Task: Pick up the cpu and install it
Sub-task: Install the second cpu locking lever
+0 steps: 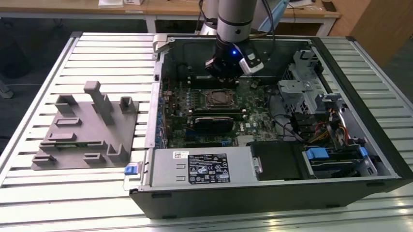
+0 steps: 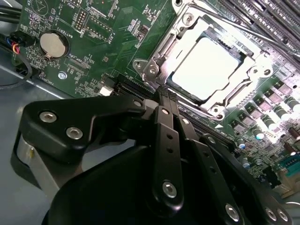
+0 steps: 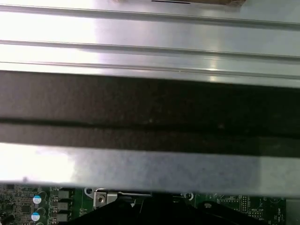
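The cpu (image 2: 206,68), a flat square chip with a pale silvery top, lies inside the metal socket frame (image 2: 157,56) on the green motherboard. In the exterior view the cpu (image 1: 219,98) sits mid-board inside the open computer case (image 1: 271,195). My gripper (image 1: 226,76) hangs just above the board, a little behind the socket. In the second wrist view the gripper (image 2: 165,93) has its black fingers (image 2: 164,136) pressed together, with their tips beside the socket's edge. They are shut, with nothing visible between them, and they stand apart from the chip.
A black ribbed block (image 1: 212,124) lies in front of the socket. A power supply with a white label (image 1: 203,169) fills the case's front. Drive cages and cables (image 1: 310,96) crowd the exterior view's right. A grey fixture (image 1: 84,130) stands on the slatted table (image 1: 38,193). A coin battery (image 2: 51,43) sits on the board.
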Robot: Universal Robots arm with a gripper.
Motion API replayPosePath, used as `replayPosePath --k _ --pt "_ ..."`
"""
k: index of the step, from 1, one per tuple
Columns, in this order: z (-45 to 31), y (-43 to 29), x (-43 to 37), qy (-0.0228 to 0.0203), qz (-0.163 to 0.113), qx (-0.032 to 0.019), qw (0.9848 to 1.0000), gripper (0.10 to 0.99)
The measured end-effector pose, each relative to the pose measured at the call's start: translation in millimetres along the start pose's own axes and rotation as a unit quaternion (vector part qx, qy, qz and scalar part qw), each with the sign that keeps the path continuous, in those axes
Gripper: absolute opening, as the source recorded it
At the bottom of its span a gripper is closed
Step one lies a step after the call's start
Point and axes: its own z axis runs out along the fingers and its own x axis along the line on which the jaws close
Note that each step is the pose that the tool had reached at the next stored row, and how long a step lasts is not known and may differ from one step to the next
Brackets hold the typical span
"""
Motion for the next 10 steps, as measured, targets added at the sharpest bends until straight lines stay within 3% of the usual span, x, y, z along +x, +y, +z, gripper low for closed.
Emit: replayPosePath --k 10 --pt "0.0 -2.4 -1.0 0.0 0.0 0.0 1.0 0.106"
